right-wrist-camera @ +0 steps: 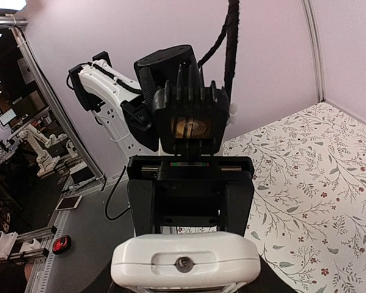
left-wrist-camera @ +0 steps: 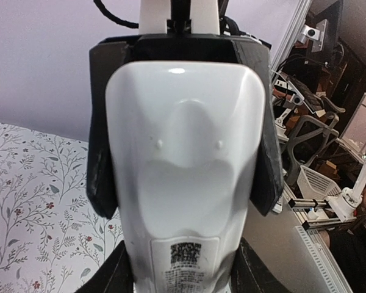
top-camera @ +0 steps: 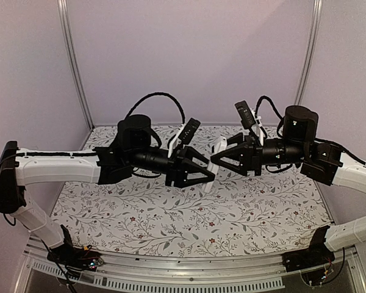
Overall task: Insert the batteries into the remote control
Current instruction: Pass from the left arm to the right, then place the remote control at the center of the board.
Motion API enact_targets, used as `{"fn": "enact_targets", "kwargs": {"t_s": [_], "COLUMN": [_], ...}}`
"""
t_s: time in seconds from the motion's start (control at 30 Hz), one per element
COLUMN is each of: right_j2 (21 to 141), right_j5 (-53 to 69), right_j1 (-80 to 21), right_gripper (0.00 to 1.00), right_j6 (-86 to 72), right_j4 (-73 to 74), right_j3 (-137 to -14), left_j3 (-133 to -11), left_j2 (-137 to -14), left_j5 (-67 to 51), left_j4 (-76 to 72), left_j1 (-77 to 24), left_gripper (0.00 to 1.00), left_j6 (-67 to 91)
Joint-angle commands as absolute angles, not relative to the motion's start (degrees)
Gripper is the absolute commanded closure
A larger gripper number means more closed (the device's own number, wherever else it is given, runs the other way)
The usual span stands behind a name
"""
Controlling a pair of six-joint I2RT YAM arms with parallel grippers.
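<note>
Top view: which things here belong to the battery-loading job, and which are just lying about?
Part of the job:
- remote control, its plain white back facing the left wrist camera
- left end effector, gripping it
- right end effector, at its far end
- batteries: none visible

Just there:
- flowered cloth
- office clutter beyond the table

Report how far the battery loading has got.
Done: the remote control is off the table, clamped in the left gripper, its plain back facing that wrist camera. In hand: the right gripper meets the remote's end; its grip is unclear. Left: no batteries show in any view, so loading is unconfirmed.
</note>
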State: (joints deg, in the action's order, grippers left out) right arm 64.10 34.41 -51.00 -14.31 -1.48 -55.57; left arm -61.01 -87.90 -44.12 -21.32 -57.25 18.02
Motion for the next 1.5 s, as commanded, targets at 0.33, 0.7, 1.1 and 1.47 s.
{"fn": "enact_targets", "kwargs": {"t_s": [0.33, 0.7, 1.1, 1.47], "right_j2": [65.0, 76.3, 100.9, 119.1], "right_j5": [35.9, 22.4, 6.9, -2.5], "right_j1": [-48.3, -46.8, -49.4, -52.7], "right_gripper": [0.70, 0.71, 0.72, 0.70], "right_j6": [-18.1, -9.4, -3.6, -2.2], "right_j4": [0.9, 33.6, 58.7, 67.1], "right_j3": [-57.6, -70.5, -89.8, -100.5], "left_j3": [-56.3, -47.8, -48.1, -45.8], "left_j2": [-83.0, -74.5, -69.6, -67.9], "left_j5": [-38.7, -24.2, -2.4, 1.4], "left_j4": [-24.1, -19.0, 5.6, 9.9], "left_j1": [-54.9, -48.2, -38.0, -34.7], "left_gripper": [0.01, 0.00, 0.00, 0.01], "left_j6": [17.9, 25.1, 34.1, 35.3]}}
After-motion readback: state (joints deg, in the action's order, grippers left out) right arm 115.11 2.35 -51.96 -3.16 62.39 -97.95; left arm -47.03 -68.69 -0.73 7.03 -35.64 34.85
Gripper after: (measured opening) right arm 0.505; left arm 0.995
